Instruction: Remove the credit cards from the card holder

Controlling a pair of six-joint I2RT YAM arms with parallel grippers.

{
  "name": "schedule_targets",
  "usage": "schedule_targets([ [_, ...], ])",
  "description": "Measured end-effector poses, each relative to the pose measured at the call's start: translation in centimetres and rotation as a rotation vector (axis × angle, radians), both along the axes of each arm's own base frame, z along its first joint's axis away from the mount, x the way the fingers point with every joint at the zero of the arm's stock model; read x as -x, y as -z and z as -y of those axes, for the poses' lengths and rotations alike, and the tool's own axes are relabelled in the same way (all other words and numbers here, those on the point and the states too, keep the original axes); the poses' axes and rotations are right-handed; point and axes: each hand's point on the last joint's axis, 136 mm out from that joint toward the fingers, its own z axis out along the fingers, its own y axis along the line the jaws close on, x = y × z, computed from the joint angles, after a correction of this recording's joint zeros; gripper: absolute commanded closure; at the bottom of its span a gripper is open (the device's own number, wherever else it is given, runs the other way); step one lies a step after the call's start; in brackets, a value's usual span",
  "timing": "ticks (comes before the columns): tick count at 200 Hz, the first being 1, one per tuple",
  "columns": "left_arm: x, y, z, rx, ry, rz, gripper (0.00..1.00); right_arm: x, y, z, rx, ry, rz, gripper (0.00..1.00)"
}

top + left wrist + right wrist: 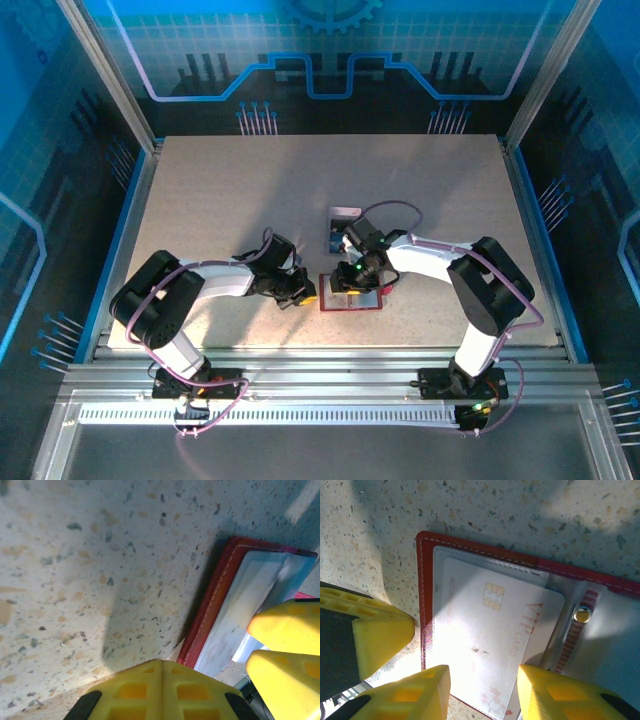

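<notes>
Red card holder (pixel 352 303) (pixel 212 600) (pixel 425 590) lies open and flat on the table (pixel 200 200), inside face up. It has white stitching and clear greyish pockets, with a striped tab and a metal snap (pixel 580 614) at the fold. A white card (pixel 490 645) (pixel 245 600) with a chip and "VIP CARD" print sits in its left pocket, partly slid out. Beyond the holder's far edge, apart from it, is a grey box with a pale part at its far end and a blue part at its near end.
</notes>
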Motion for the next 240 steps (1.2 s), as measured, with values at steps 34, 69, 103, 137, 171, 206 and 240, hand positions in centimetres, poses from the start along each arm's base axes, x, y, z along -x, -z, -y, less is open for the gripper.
schedule_targets([
  [34,-0.6,-1.1,0.6,0.016,0.005,0.025,0.93,-0.1,-0.1,-0.2,-0.013,-0.002,0.001,0.58],
  [69,-1.6,-2.7,2.1,0.044,0.027,0.068,0.93,-0.1,-0.2,-0.3,-0.017,-0.003,0.001,0.59],
  [103,-1.4,-1.8,2.6,0.03,0.042,0.046,0.94,-0.1,-0.2,-0.3,-0.017,-0.003,0.002,0.58],
  [137,-0.9,-0.8,2.3,0.002,0.04,0.012,0.94,-0.1,-0.1,-0.3,-0.016,-0.003,0.001,0.58],
  [171,-0.8,-0.1,2.1,-0.008,0.039,-0.001,0.94,-0.1,-0.1,-0.1,-0.008,0.0,0.002,0.57],
  [206,-0.8,0.0,2.1,-0.004,0.039,0.006,0.94,-0.2,0.0,0.1,-0.006,-0.001,0.003,0.57],
  [240,-0.7,0.0,2.1,0.003,0.039,0.017,0.94,-0.5,0.0,0.6,-0.002,0.007,0.002,0.57],
])
